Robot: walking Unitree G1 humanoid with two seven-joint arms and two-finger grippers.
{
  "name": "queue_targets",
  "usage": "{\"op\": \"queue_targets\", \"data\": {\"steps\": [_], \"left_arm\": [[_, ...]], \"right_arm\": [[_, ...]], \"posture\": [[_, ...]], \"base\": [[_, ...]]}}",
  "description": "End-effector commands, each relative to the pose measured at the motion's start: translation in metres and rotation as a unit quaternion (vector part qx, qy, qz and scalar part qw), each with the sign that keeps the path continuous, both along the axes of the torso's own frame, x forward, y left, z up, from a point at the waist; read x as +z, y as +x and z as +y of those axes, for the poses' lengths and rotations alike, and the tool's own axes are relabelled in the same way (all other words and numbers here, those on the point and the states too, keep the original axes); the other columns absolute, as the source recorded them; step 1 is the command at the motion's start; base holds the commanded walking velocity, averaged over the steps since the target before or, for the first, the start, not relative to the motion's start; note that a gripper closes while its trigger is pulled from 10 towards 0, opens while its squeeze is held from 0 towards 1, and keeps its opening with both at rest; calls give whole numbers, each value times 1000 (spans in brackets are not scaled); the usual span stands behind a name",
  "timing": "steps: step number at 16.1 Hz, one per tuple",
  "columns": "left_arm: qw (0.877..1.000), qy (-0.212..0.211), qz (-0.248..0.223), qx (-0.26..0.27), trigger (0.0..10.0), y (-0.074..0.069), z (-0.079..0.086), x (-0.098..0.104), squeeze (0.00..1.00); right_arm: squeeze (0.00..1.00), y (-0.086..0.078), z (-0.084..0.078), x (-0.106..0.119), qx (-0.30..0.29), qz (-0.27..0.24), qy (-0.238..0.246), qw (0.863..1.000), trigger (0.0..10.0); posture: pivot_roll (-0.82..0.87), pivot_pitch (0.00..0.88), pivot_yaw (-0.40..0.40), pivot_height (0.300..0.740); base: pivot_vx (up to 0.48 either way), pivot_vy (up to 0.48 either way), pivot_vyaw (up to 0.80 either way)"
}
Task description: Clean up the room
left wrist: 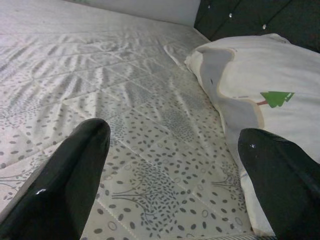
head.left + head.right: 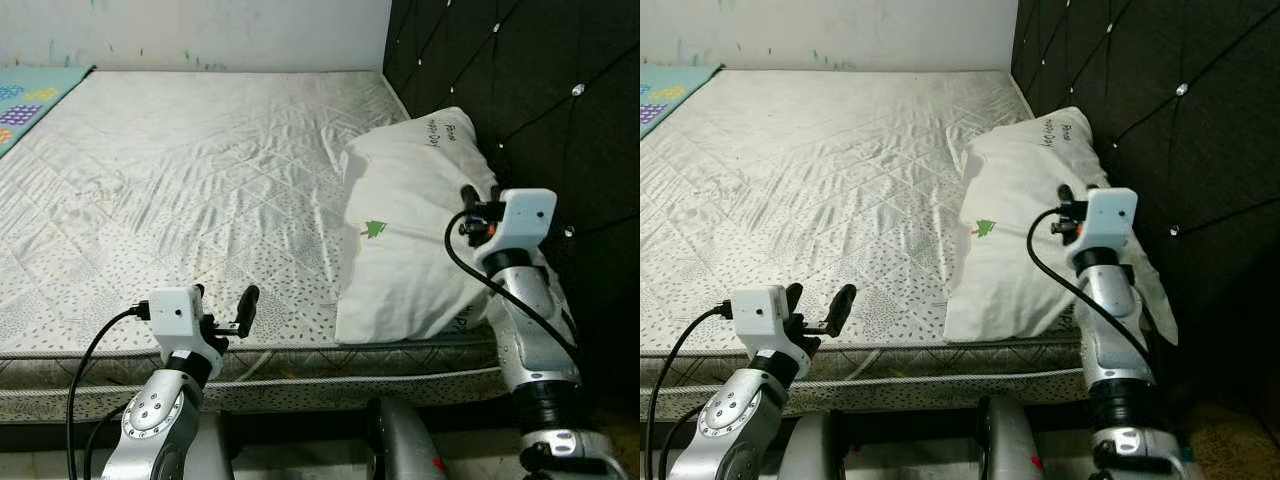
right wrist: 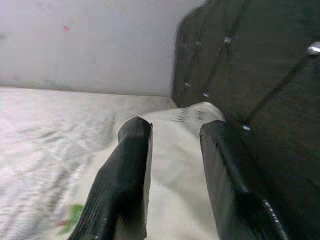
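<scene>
**Both grippers over bed edge, pillow by headboard**

Left eye view: bare quilted mattress (image 2: 190, 170) w/ small dotted leaf print fills most of the scene, light wall (image 2: 200, 30) behind it. Black tufted headboard (image 2: 520, 90) w/ shiny studs runs along the robot's right side. White pillow (image 2: 410, 230) lies on the mattress's right part, touching the headboard, one end reaching the near edge of the bed. Pillow has a small green tree mark (image 2: 376, 229) & some dark lettering near its far end. Far left corner: bit of a light-blue patterned mat (image 2: 25, 100), just beside the mattress.

Left gripper (image 2: 225, 312) is low, at the near edge of the mattress, well apart from the pillow, pointing toward it. Fingers spread wide, nothing between them. Left wrist view confirms: two black fingertips (image 1: 75, 170) far apart, mattress fabric between, pillow (image 1: 265, 85) ahead & to one side.

Right gripper (image 2: 470, 205) is raised over the pillow's headboard side; arm comes up from below, close to the headboard. In right wrist view the fingers (image 3: 125, 175) stand part open, a moderate gap, holding nothing; pillow (image 3: 175, 170) lies under & ahead of them, headboard (image 3: 250, 60) next to it. Can't tell if the fingertips touch the pillow cover.

Black cables loop from both wrist camera boxes down the silver arms.
</scene>
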State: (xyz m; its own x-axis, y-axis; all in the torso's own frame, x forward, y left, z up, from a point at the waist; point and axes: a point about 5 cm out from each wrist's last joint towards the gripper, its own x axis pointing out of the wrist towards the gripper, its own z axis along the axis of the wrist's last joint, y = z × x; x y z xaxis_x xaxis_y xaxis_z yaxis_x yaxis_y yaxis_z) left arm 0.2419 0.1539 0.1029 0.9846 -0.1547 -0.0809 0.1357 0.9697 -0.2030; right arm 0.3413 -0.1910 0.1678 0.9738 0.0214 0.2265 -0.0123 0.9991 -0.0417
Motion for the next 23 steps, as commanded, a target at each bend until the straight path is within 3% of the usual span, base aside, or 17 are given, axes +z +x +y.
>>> {"op": "queue_targets", "data": {"steps": [1,3,7,12,13,18,23], "left_arm": [[1000,5,0,7,10000,2,2,0,0],[1000,8,-9,15,10000,3,4,2,0],[998,22,-35,48,10000,6,13,10,0],[996,27,-49,70,10000,12,20,11,0],[996,27,-49,71,10000,13,21,10,0],[996,21,-51,68,10000,10,15,8,0],[999,-3,-38,26,10000,-13,8,12,0]], "right_arm": [[1000,-5,7,-2,19,6,4,1000,10000],[1000,-21,15,-17,37,26,6,999,10000],[1000,-38,28,-23,50,36,9,998,10000],[1000,-42,34,-27,61,52,13,997,10000],[1000,-42,34,-28,61,55,13,997,10000],[1000,-31,59,-77,132,223,35,965,10000],[1000,-16,92,-87,165,249,47,953,10000]], "posture": [[-51,0,-43,551],[-55,0,-42,551],[-59,0,-37,551],[-56,0,-48,551],[-56,0,-48,551],[-49,0,-54,551],[9,0,-65,551]], "base": [[0,0,0],[0,0,0],[0,0,0],[0,0,0],[0,0,0],[0,0,0],[0,0,0]]}}
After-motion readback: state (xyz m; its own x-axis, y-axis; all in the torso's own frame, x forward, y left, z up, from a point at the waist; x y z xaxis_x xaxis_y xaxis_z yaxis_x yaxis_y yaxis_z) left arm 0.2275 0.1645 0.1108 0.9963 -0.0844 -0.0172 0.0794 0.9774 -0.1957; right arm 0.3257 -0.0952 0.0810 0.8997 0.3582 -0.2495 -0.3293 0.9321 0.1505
